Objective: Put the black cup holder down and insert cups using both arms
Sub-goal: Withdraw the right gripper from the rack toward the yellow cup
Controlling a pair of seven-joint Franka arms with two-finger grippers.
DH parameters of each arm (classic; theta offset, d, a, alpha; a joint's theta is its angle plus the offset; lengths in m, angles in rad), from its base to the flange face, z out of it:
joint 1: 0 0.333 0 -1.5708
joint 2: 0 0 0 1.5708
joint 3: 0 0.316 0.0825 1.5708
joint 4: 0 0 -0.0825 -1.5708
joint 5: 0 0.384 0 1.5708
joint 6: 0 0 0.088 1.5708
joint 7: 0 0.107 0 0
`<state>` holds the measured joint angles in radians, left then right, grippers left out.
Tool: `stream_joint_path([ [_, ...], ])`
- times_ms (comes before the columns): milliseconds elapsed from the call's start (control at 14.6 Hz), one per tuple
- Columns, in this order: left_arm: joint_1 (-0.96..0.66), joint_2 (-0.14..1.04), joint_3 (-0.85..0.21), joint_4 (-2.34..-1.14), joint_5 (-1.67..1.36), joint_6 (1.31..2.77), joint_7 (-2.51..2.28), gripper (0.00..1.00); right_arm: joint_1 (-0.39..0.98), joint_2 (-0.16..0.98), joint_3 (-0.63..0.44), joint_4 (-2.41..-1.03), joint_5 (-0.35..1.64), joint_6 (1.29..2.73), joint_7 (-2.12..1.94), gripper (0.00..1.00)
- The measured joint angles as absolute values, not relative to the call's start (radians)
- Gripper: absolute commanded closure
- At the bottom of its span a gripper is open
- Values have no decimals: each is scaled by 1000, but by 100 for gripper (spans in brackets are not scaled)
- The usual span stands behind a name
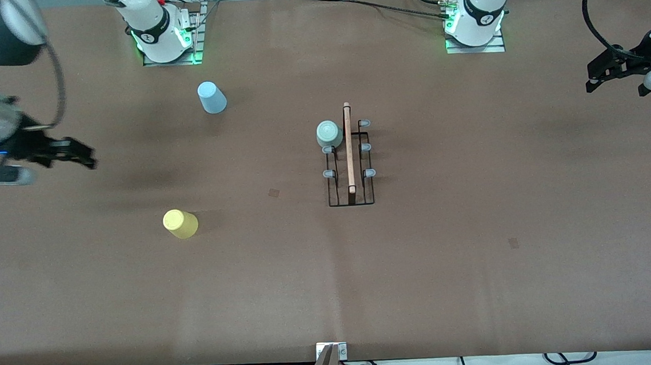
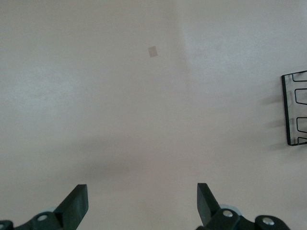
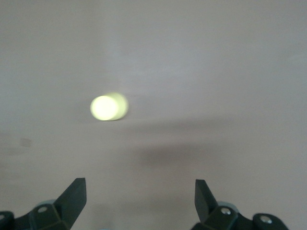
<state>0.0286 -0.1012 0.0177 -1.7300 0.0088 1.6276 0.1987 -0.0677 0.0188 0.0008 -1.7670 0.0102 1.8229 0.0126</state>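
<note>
Tapered yellow plastic cup [image 1: 180,223] sits upside down.

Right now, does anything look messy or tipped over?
Nothing is spilled or broken. The black cup holder stands upright with the mint green cup on a prong. The yellow cup and blue cup sit upside down on the table, not racked yet.

Cup holder [image 1: 349,163] stands mid-bench [image 1: 478,240], its bar running toward the front camera. One cup [image 1: 328,133] sits upside down on a prong at the holder's end farthest from the camera, on the side facing the right arm's end. Two more cups stand upside down on the bench toward the right arm's end: one [image 1: 212,97] farther from the camera than the holder, one [image 1: 180,223] nearer.
</note>
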Motion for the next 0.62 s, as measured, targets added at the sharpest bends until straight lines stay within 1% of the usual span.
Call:
stream_joint_path([
  [137, 29, -97, 18, -1721, 9, 1623, 199, 0, -124, 24, -7, -1671, -13, 1731, -32, 0],
  [274, 29, -94, 18, -1717, 9, 1623, 199, 0, -131, 27, -5, -1595, -56, 1668, -36, 0],
  [617, 29, -82, 18, -1703, 9, 1620, 199, 0, -125, 51, 15, -1576, -61, 1609, -33, 0],
])
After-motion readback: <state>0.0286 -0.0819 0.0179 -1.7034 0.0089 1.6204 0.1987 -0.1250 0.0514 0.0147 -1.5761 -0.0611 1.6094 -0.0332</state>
